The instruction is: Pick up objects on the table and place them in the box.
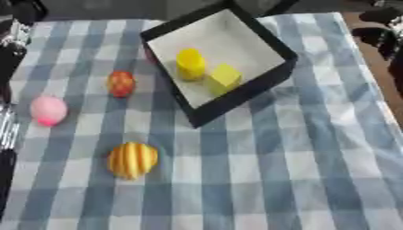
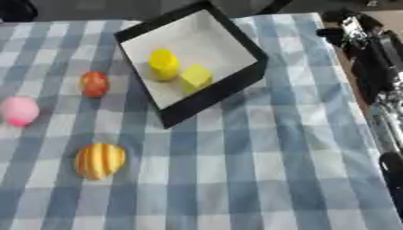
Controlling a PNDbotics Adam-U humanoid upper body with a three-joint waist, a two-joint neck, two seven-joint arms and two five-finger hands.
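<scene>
A black box (image 1: 236, 96) with a white floor stands askew at the table's far middle. Inside it are a yellow cylinder (image 1: 190, 64) and a yellow cube (image 1: 224, 77). On the checked cloth to its left lie a red-orange round fruit (image 1: 120, 83), a pink ball (image 1: 48, 109) and, nearer me, an orange-and-yellow ribbed croissant (image 1: 132, 160). My right hand (image 2: 352, 28) shows dark at the upper right, off the table's right edge and away from every object. My left hand (image 1: 22, 11) is a dark shape in the upper left corner, far from the objects.
Blue-and-white checked cloth (image 1: 267, 170) covers the table. My right forearm (image 2: 386, 108) runs down the right edge. My left arm (image 1: 6, 126) runs down the left edge. A small dark red thing (image 1: 148, 55) peeks from behind the box's left wall.
</scene>
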